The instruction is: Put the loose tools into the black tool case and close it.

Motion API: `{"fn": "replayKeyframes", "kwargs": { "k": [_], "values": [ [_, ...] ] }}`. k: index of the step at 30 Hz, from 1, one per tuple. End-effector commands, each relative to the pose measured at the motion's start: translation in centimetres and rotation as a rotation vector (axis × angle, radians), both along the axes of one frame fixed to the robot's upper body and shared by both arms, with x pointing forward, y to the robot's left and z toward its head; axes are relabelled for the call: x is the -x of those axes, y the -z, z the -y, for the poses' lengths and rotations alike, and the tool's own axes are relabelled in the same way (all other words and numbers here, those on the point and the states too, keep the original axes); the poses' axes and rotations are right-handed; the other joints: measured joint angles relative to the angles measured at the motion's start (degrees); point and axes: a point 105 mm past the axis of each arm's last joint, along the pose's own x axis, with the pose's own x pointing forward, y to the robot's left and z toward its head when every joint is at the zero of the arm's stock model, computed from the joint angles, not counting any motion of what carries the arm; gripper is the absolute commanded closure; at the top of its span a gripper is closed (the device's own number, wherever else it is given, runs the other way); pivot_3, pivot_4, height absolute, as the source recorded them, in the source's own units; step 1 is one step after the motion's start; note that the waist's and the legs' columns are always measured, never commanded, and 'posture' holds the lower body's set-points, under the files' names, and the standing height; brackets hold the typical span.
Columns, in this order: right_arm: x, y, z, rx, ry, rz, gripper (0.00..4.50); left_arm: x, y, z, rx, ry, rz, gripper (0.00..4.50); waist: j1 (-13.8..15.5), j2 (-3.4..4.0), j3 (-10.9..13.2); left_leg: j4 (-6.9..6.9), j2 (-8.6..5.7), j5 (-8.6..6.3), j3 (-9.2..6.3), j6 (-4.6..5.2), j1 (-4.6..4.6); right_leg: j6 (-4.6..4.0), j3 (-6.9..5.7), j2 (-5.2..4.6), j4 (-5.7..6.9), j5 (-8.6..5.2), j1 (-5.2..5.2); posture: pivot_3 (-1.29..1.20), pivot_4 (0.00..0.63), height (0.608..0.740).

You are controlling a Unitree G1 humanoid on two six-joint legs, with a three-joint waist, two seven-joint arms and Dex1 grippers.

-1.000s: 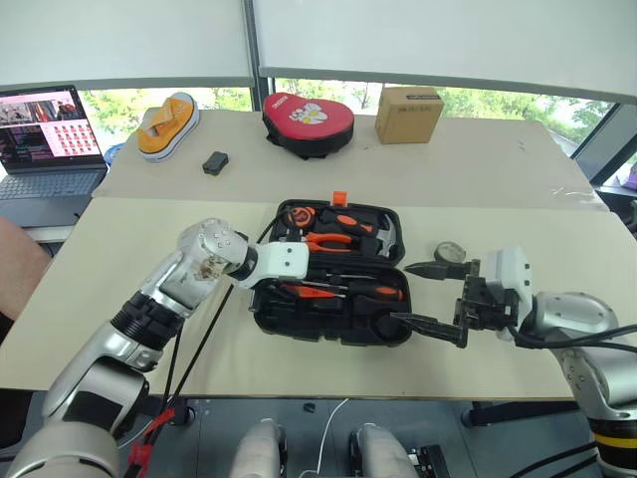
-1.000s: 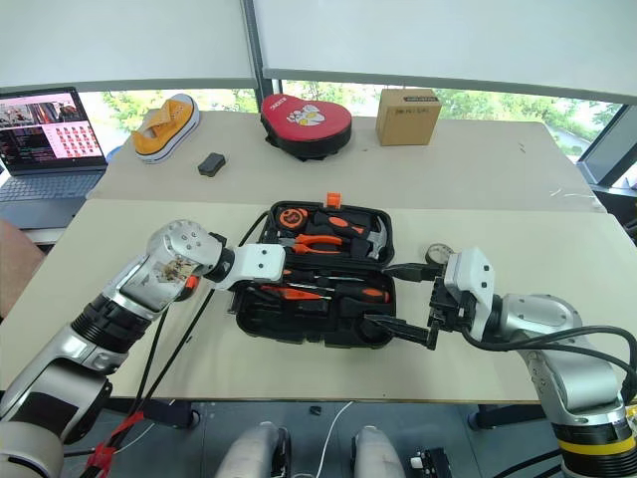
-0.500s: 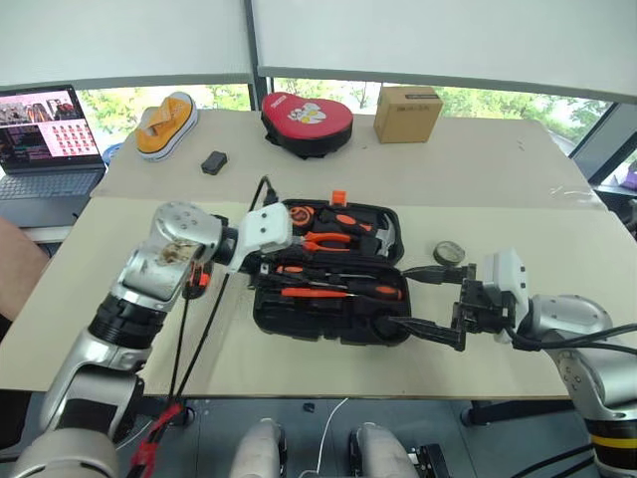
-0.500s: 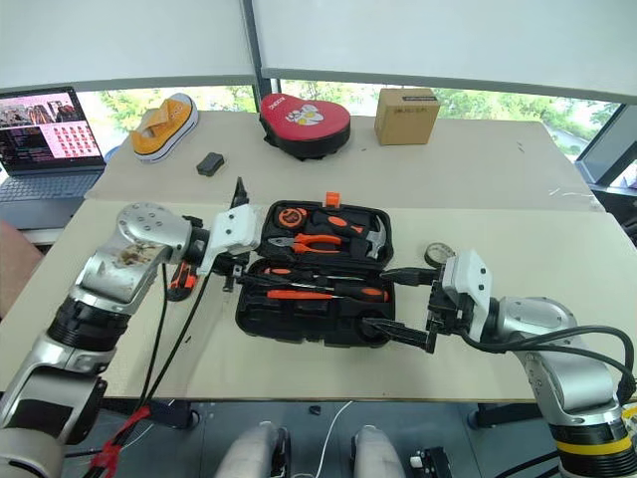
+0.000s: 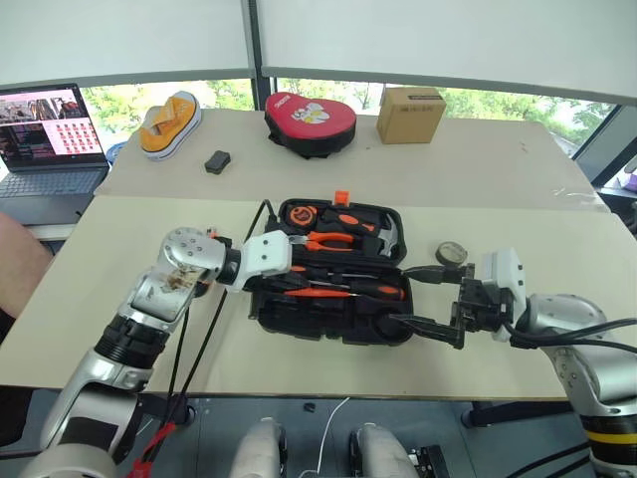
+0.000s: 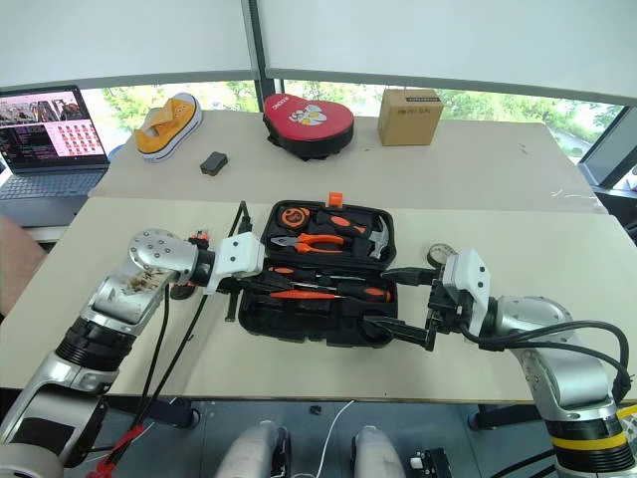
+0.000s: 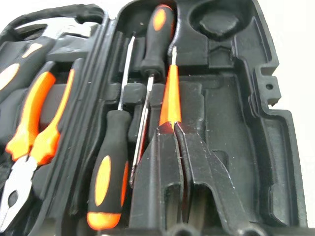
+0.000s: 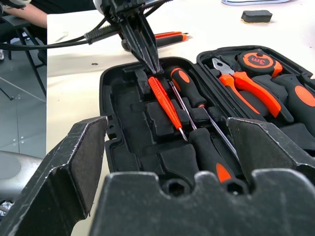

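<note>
Head view: left gripper (image 5: 289, 282) is still hovering over black tool case (image 5: 333, 324); right gripper (image 5: 423, 296) is idling agape beside case. Left wrist view: left jaws are shut and pressing on end of slim orange tester screwdriver (image 7: 170, 96), seating it in slot. Right wrist view: utility knife (image 8: 170, 36) is lying outside on table, so packing is unfinished.

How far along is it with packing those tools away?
Done: two screwdrivers lie in slots of the open tool case. In hand: the left gripper, fingers shut, touches the end of the slim orange tester lying in its slot. Left: the utility knife and tape roll lie outside the case, and the lid is open.
</note>
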Motion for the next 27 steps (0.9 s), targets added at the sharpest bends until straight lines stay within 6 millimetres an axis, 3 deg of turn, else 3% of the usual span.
{"fn": "replayKeyframes", "kwargs": {
  "k": [1, 6, 17, 27],
  "values": [
    [0.3, -0.7, 0.0, -0.012, -0.001, 0.038, 0.00, 0.5, -0.9, 0.6, 0.033, 0.032, 0.062, 3.75, 0.0, 0.00, 0.0, 0.00, 0.00, 0.00, 0.00, 0.00, 0.00, 0.00, 0.00, 0.00, 0.00, 0.00, 0.00, 0.00, 0.150, 0.740],
    [0.4, -0.6, 0.1, -0.017, 0.012, 0.036, 0.00, 0.6, 0.7, -0.1, -0.028, 0.038, 0.122, 1.84, 0.0, 0.00, 0.0, 0.00, 0.00, -0.01, -0.01, 0.01, 0.01, 0.00, 0.01, -0.01, 0.00, 0.00, 0.00, 0.00, 0.150, 0.740],
    [0.5, -0.6, -0.2, -0.025, 0.012, 0.036, 0.00, -0.8, 1.6, 0.7, -0.019, -0.018, 0.182, 1.84, 0.0, 0.00, 0.0, 0.02, -0.01, -0.02, 0.00, 0.02, 0.02, 0.03, 0.01, -0.01, 0.00, 0.03, 0.03, 0.00, 0.150, 0.740],
    [0.4, -0.7, -0.4, -0.031, 0.013, 0.041, 0.00, -1.3, 1.4, 0.6, -0.020, -0.021, 0.167, 4.44, 0.1, 0.01, 0.0, 0.08, -0.02, -0.01, 0.03, 0.02, 0.06, 0.07, 0.01, -0.03, 0.01, 0.07, 0.09, 0.00, 0.150, 0.740]
  ]
}}
